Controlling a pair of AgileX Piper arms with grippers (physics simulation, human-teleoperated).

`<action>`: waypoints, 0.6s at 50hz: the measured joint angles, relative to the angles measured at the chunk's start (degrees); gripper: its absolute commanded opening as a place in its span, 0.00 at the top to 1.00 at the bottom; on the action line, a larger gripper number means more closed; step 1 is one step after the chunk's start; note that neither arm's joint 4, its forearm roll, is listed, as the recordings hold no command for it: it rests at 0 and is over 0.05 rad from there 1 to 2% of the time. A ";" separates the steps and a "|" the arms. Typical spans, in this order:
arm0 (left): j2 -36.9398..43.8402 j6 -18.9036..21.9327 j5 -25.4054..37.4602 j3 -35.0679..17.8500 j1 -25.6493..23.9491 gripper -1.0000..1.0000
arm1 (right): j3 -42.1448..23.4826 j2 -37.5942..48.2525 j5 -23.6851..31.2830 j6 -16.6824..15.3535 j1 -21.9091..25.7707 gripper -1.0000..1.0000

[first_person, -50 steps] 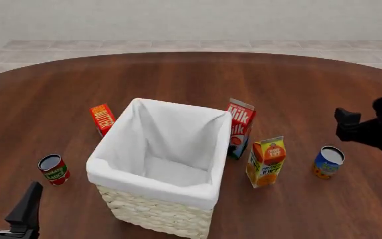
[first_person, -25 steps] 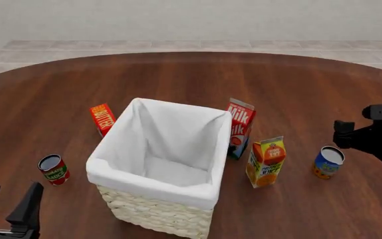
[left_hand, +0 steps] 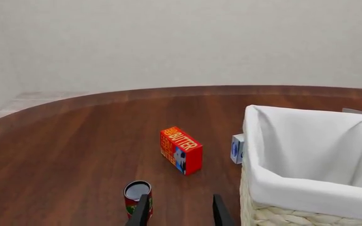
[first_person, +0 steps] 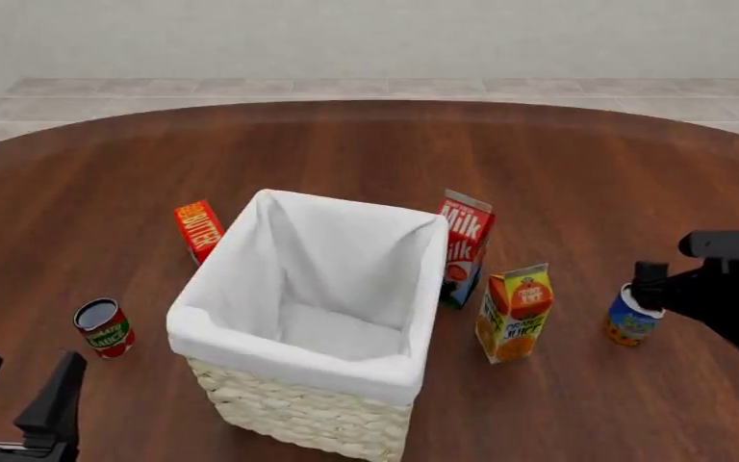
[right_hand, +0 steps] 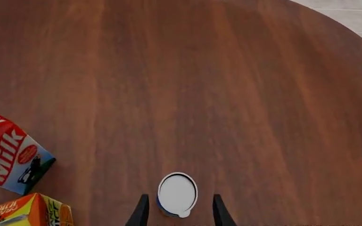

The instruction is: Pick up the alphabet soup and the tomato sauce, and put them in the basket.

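1. Soup can, the alphabet soup (right_hand: 177, 194), sits upright right between the right gripper (right_hand: 177, 212)'s spread fingers, so it's lined up to grab.
2. Left gripper (first_person: 19, 399) is spread too, tomato sauce (first_person: 103, 327) just ahead, basket (first_person: 295, 409) beside it.

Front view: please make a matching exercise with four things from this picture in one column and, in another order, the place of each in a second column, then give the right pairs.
Things:
1. tomato sauce
2. alphabet soup
3. butter box
4. orange juice carton

Places:
A. between the milk carton and the alphabet soup
B. at the right gripper
C. behind the basket's far left corner
D. left of the basket, near the left gripper

Pairs: 1-D, 2-B, 3-C, 4-A
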 measured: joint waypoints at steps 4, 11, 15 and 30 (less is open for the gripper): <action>0.49 0.07 -0.40 0.00 -0.03 0.00 | 0.50 1.55 -1.45 0.07 -0.10 0.00; 1.17 0.18 -0.91 0.00 -0.07 0.00 | 0.96 4.12 -3.54 0.03 -0.22 0.00; 1.32 0.22 -0.99 0.00 -0.07 0.00 | 1.11 5.30 -4.48 -0.01 -0.31 0.00; 1.32 0.23 -0.91 0.01 -0.06 0.00 | 1.42 9.41 -7.76 -0.26 -0.73 0.00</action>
